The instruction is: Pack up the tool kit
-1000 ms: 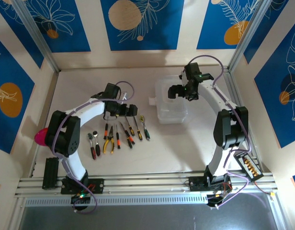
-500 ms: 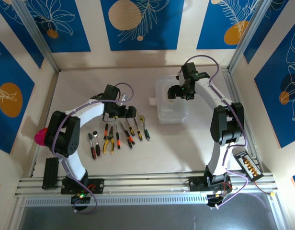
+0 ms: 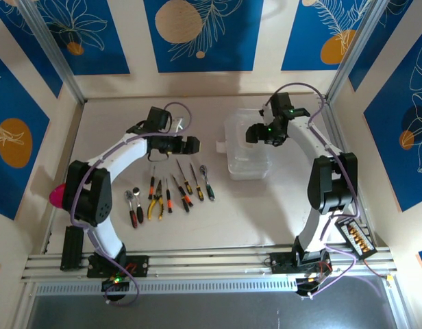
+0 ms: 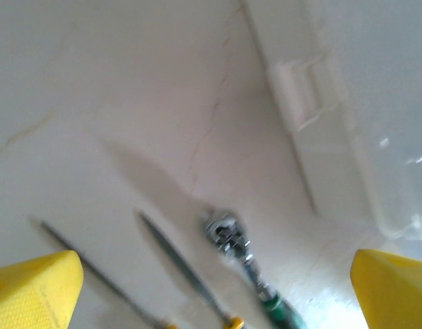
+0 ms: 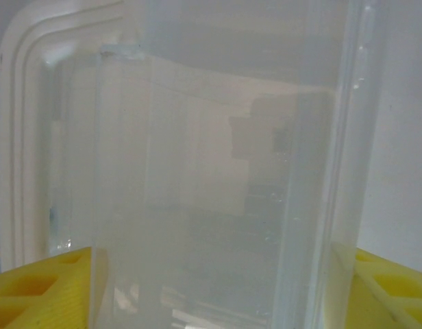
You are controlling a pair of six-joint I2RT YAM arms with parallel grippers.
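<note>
Tool kit, unpacked.

- **Tools:** laid out in one tidy row on the surface (image 3: 266, 212), left of centre, with their handles toward the arm bases.
  - The row includes the yellow-handled pliers (image 3: 155, 205), thin screwdrivers (image 3: 186, 179) and a green-handled ratchet (image 4: 225, 229) at its right end.
  - The spacing looks deliberate, since most pieces have bare surface beside them for fingers to come down.
- **Clear box** (image 3: 246, 159): stands to the right of the row, near but apart from it. A white latch tab (image 4: 307, 92) juts toward the tools. No tool is visible inside, so by my judgement packing has not started.
- **Left hand** (image 3: 190, 146): hangs above the far tips of the screwdrivers, spread to its widest and holding nothing. From its wrist camera the ratchet head sits between the two yellow fingers (image 4: 36, 284). It seems placed to take a tool from the right end of the row, the end nearest the box.
- **Right hand** (image 3: 254, 133): over the box, drawn in to a middling width. Its fingers (image 5: 33, 291) lie against both sides of a clear upright panel with no gap showing. I cannot tell whether this is lid or wall. Likely purpose: to steady or open the box.
</note>
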